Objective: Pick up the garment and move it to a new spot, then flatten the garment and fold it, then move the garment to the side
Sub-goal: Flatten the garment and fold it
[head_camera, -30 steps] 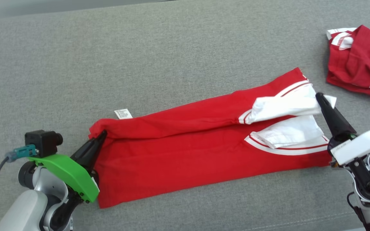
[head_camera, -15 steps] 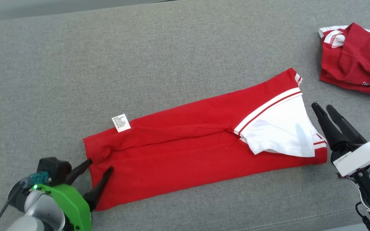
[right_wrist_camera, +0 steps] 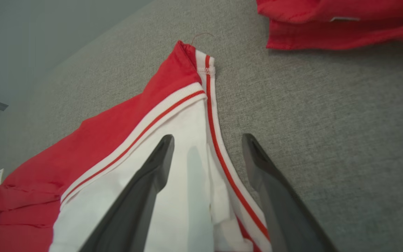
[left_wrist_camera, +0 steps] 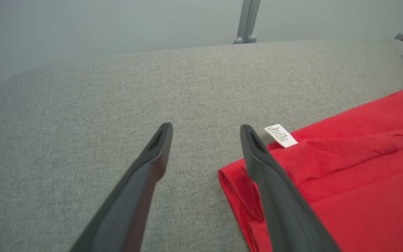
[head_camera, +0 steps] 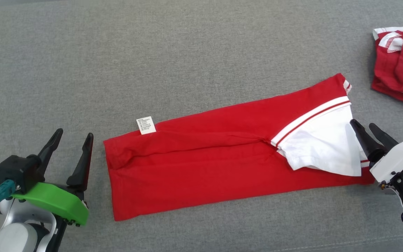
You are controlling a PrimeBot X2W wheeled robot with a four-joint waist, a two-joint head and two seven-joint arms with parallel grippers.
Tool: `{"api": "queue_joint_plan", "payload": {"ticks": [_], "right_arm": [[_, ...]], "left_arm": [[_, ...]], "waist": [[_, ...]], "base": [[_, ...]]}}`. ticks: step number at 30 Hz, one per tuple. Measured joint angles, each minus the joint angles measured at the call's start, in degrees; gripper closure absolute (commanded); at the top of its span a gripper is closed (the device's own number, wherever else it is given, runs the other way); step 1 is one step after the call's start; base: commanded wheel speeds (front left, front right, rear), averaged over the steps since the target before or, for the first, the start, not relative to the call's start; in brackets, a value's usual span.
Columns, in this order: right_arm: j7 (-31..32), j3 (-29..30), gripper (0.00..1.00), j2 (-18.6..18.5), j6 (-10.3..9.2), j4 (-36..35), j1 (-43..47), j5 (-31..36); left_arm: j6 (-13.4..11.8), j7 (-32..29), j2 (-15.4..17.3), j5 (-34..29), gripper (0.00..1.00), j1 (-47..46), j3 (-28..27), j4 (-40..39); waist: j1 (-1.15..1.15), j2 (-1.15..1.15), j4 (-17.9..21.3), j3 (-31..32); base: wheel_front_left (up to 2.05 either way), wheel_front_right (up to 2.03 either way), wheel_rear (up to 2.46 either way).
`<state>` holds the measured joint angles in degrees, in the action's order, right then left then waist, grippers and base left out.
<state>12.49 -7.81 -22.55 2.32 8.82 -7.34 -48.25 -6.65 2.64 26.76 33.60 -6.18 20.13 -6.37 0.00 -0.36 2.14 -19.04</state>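
Observation:
The red garment [head_camera: 215,157] lies flat on the grey surface as a long folded strip, with a white sleeve [head_camera: 324,147] and red-and-white trim at its right end and a small white care label [head_camera: 146,125] at its upper left corner. My left gripper [head_camera: 73,134] stands open just left of the garment's left edge, holding nothing; its wrist view has the garment [left_wrist_camera: 345,175] beside the right finger. At the garment's right end my right gripper [head_camera: 364,126] is open, and its wrist view puts its fingers over the white sleeve [right_wrist_camera: 194,182] and trim.
A second, crumpled dark red garment [head_camera: 401,63] lies at the far right, and its edge [right_wrist_camera: 341,24] is seen from the right wrist. The grey fabric surface [head_camera: 152,63] stretches wide behind and to the left. A metal post [left_wrist_camera: 245,21] stands beyond its far edge.
Both grippers have opened and let go of the garment, which now lies flat with the sleeve laid down. The left gripper has drawn back to the left. The camera has shifted a little.

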Motion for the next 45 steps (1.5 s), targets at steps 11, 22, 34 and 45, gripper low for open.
{"api": "queue_joint_plan", "payload": {"ticks": [11,22,34,45], "right_arm": [[7.43,0.16,1.0,-0.82,0.19,6.35,-1.66,-6.97],[11.22,8.64,1.0,-2.59,1.2,4.35,-5.4,-15.48],[18.04,5.55,1.0,-6.28,3.58,-10.94,-9.78,-20.07],[22.82,-20.16,1.0,5.35,4.2,-16.71,-8.27,-10.15]], "left_arm": [[-0.01,5.2,-3.03,0.94,0.0,1.26,-5.87,0.05],[-0.22,7.4,-4.93,1.79,0.0,3.16,-9.21,0.37],[-0.29,7.4,-7.03,2.13,0.0,4.58,-8.15,0.37],[-0.42,5.89,-8.13,1.93,0.0,3.09,-3.56,0.07]], "waist": [[0.0,0.0,-4.82,-1.6],[0.0,0.0,-3.35,0.41],[0.0,0.0,-2.12,2.82],[0.0,0.0,-4.04,2.57]], "base": [[0.0,0.0,0.0],[0.0,0.0,0.0],[0.0,0.0,0.0],[0.0,0.0,0.0]]}}
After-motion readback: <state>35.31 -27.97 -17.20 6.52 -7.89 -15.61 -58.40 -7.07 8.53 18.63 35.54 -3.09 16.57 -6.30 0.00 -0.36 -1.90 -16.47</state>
